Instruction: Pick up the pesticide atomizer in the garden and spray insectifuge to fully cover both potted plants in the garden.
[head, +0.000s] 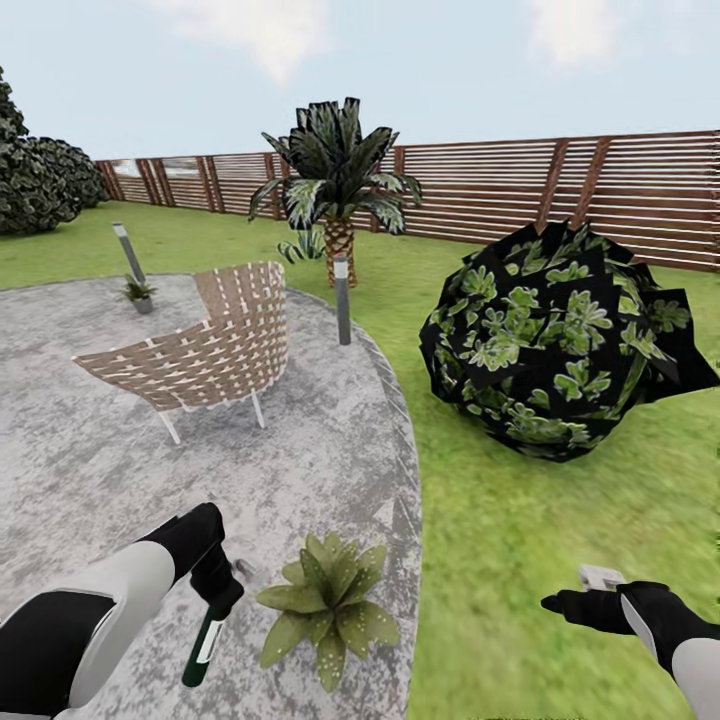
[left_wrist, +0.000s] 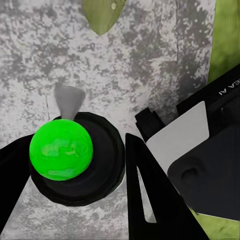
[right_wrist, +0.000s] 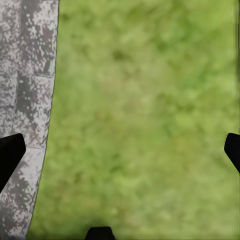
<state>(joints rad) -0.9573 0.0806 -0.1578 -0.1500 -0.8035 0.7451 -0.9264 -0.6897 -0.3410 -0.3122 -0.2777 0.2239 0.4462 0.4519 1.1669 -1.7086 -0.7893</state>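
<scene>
My head camera looked forward and down across the patio (head: 120, 480) toward the fence (head: 600, 190). Left wrist camera pointed straight down, close above the paving (left_wrist: 150, 60). Right wrist camera faced down over lawn (right_wrist: 145, 115); both wrist views shared the patio edge.

Woven lounge chair (head: 205, 345) on left, two bollard lamps (head: 342, 299) beyond; palm (head: 337, 185) far, round dark bush (head: 560, 345) right.

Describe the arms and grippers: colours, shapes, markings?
Both arms have rounded light-grey shells with black joints and black wrists. The left gripper and right gripper are black; in the wrist views the fingers look flat and wedge-shaped. White lettering marks a black panel. No cables visible.
</scene>
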